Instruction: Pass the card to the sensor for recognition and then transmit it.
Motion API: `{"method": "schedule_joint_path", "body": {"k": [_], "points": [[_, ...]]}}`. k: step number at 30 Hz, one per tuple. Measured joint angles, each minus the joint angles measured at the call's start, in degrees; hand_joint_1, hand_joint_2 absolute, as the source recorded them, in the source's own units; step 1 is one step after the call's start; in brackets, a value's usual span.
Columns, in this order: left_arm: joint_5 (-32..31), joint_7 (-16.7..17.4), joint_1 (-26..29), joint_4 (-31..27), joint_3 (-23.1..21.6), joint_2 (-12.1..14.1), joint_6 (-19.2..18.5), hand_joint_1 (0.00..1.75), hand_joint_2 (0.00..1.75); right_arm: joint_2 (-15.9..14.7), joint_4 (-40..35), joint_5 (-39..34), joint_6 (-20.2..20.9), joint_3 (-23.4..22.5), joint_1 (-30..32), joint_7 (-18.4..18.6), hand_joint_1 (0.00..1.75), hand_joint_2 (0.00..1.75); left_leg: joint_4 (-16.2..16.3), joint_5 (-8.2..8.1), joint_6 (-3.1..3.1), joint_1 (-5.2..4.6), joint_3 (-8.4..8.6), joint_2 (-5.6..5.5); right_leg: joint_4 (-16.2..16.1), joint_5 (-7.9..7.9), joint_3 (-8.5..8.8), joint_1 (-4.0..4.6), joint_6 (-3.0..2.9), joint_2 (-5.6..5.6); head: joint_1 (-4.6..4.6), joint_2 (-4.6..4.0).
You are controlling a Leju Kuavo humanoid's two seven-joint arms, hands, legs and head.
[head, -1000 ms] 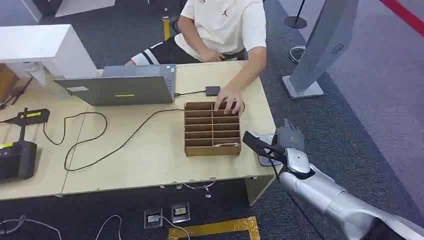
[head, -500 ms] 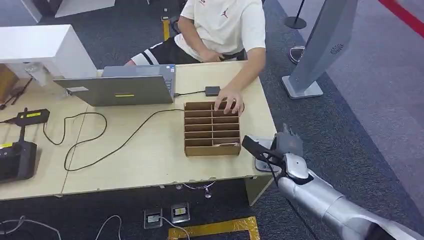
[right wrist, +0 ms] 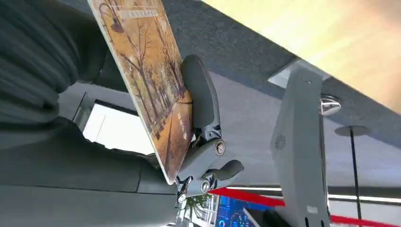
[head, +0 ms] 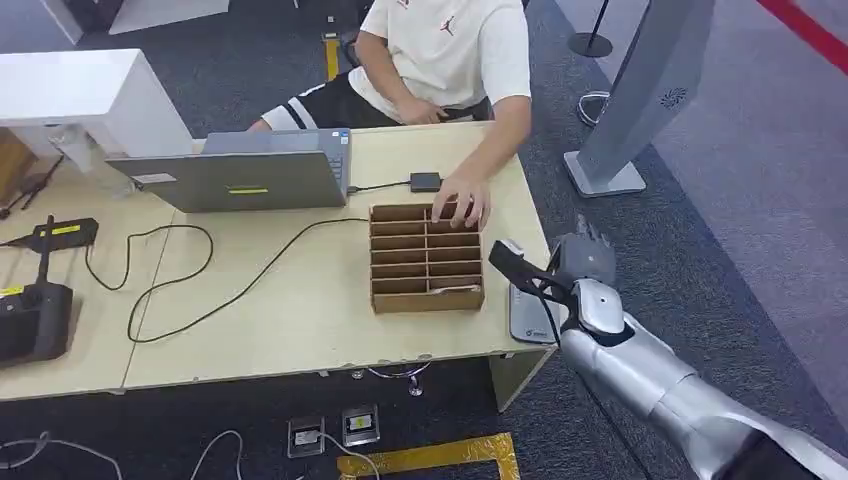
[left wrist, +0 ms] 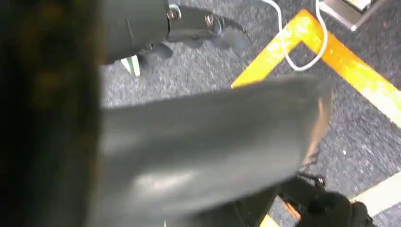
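The tabletop (head: 300,320) carries a divided box (head: 427,257), with a grey sensor (head: 527,312) at its right edge. The card (right wrist: 153,80) is gripped by the right hand (head: 572,272), just above the sensor. Recognition appears done; passing the card on seems needed next. The left hand is open and empty.

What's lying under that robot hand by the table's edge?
A flat grey sensor pad lies on the table corner beneath the right hand, which holds a card with an autumn-tree picture. The hand covers part of the pad.
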Motion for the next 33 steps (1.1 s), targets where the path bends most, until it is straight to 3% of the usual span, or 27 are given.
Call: {"method": "schedule_joint_path", "body": {"k": [13,16,21,33], "points": [[-1.05,0.00,0.90,-2.80,0.09,0.55,0.00,0.00,0.00,0.68,-7.76,-3.89,-0.79,-1.05,-12.13,-0.15,1.69,1.75,0.00,0.01,0.00,0.01,-0.01,0.00,0.04,0.01,-0.01,0.00,0.00,0.01,0.00,0.00],[-0.17,0.18,0.60,-3.41,-0.15,0.94,0.00,0.00,0.00,1.77,-8.79,-5.36,-1.40,0.62,-15.52,-0.31,1.64,1.75,0.00,0.01,0.00,0.01,-0.02,0.00,0.04,0.01,-0.02,0.01,0.00,0.00,0.00,0.00],[7.78,0.15,-2.90,-4.52,-4.68,4.00,0.00,0.00,0.00,4.64,-8.65,-8.00,-2.08,5.58,-20.66,-0.35,1.61,1.75,-0.01,0.03,-0.03,0.04,-0.02,0.00,0.08,0.01,-0.04,0.03,0.00,0.01,0.00,0.00],[7.76,0.11,-4.64,-5.07,-10.10,6.12,-0.02,0.00,0.00,9.71,-5.05,-8.46,-1.60,14.12,-23.95,-0.53,1.57,1.75,-0.01,0.04,-0.05,0.06,-0.06,-0.01,0.01,0.00,-0.04,0.05,-0.01,0.00,0.02,0.00]]}}
